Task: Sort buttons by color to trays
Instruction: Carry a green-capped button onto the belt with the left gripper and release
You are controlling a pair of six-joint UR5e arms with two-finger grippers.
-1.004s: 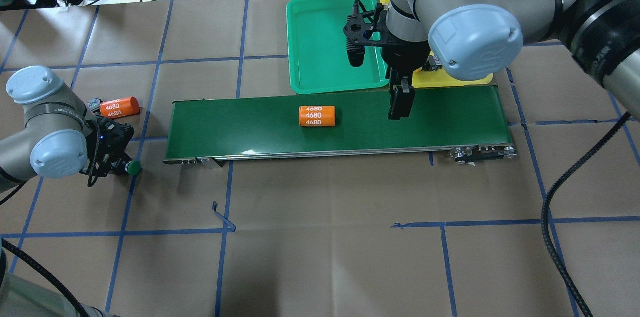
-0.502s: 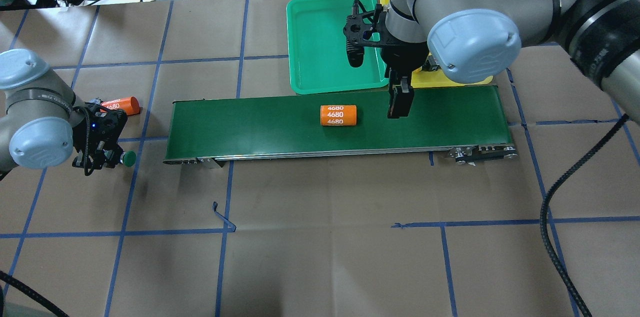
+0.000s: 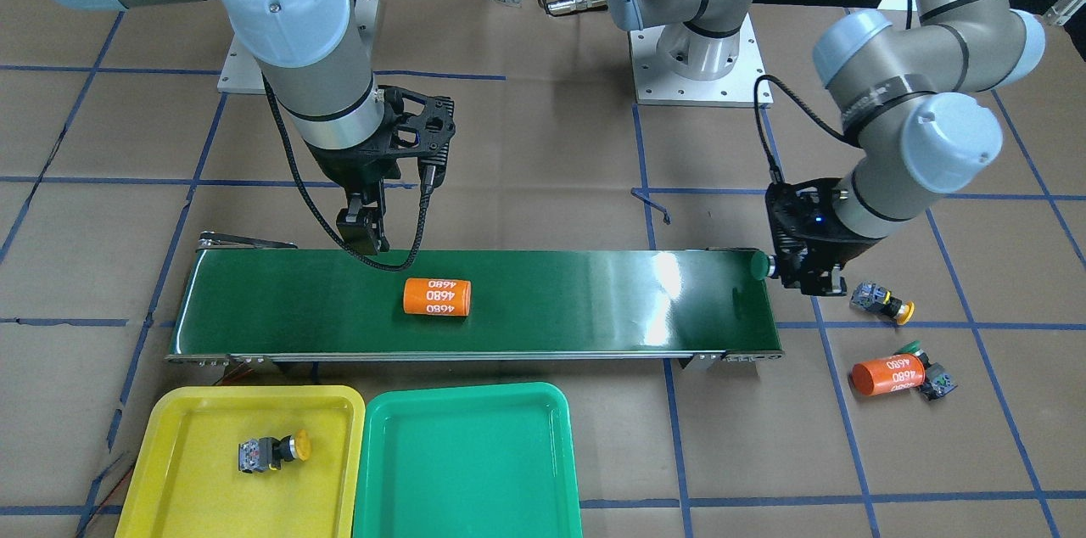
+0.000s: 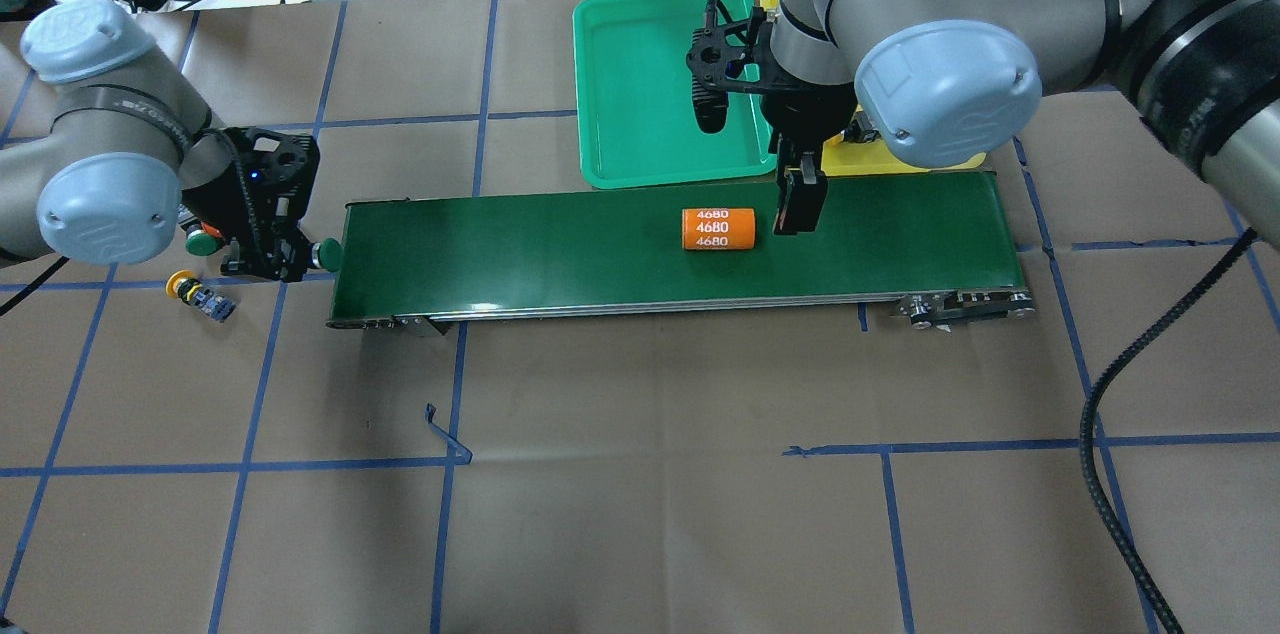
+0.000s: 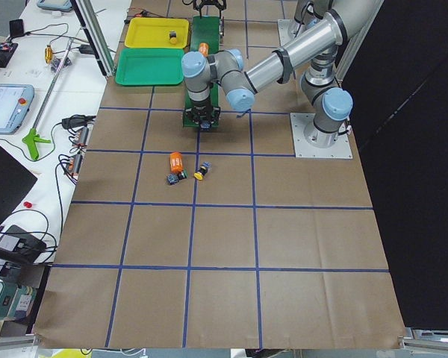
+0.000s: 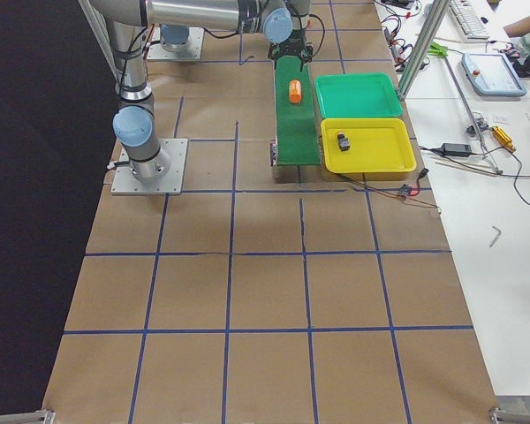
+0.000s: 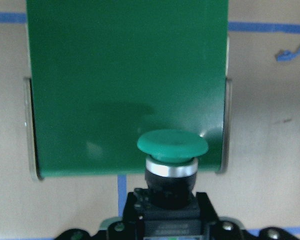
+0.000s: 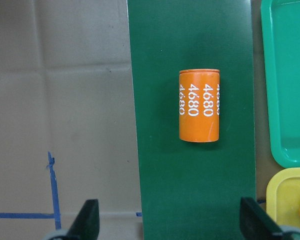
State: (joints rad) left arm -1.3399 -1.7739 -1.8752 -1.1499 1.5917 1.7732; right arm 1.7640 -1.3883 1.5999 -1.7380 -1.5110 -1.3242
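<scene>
Green button (image 7: 172, 150) pinched in our left jaws, cap at the end of the conveyor belt (image 4: 560, 254). Right jaws spread wide above the belt, near an orange cylinder (image 8: 199, 106) (marked 4680). We see one yellow button (image 3: 271, 451) in the yellow tray (image 3: 187, 504).

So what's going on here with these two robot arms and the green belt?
The left gripper is shut on a green button, holding it right at the end of the conveyor belt. The right gripper hangs open over the belt, with an orange cylinder marked 4680 lying close by. One yellow button lies in the yellow tray; the green tray is empty. On the table near a second orange cylinder lie a loose yellow button and a loose green button.
</scene>
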